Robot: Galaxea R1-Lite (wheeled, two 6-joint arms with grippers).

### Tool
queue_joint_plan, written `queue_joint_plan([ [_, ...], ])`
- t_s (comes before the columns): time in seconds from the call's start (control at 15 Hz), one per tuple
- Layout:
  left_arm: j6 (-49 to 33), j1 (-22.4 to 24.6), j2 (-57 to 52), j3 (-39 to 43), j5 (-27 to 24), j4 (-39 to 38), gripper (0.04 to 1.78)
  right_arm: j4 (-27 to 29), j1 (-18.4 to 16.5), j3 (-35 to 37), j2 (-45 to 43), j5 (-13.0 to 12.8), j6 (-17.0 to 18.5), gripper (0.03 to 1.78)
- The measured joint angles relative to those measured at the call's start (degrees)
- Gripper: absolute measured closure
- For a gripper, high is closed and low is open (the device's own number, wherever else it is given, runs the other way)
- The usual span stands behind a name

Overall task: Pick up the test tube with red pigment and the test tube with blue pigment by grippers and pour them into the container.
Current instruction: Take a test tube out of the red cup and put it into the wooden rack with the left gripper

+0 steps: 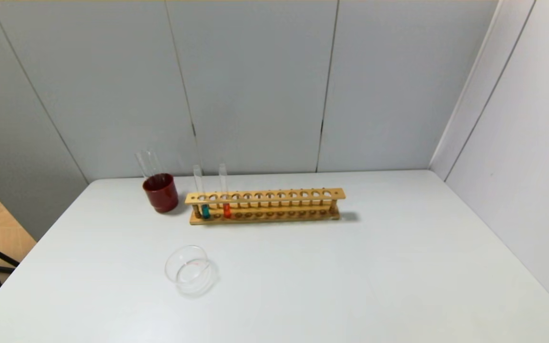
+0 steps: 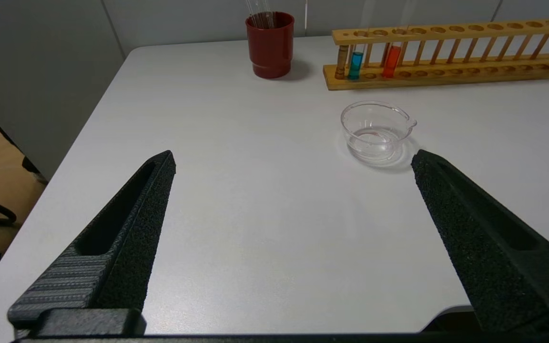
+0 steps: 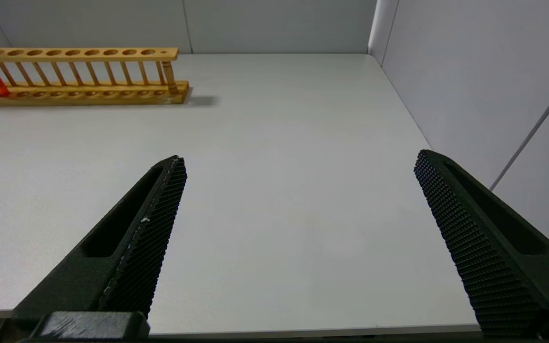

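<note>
The rack [image 1: 265,206] is light, unpainted wood with a smooth finish. The container [image 1: 191,269] and both test tubes are clear, glossy glass. The cup [image 1: 160,192] at upper left is opaque dark red with a slight sheen. The table [image 1: 350,276] is matt white and smooth. The gripper fingers [image 2: 136,228] are matt black with a rough, grainy texture.

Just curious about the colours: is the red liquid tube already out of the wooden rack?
No, the test tube with red pigment stands upright in the wooden rack, beside the test tube with blue pigment.
</note>
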Motion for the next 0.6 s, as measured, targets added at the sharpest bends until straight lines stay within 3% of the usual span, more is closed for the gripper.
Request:
queue_joint_plan([
  [0.6,0.18,0.00,0.00,0.00,0.00,0.38,0.07,-0.02,0.00,0.00,0.00,0.02,0.00,0.06],
])
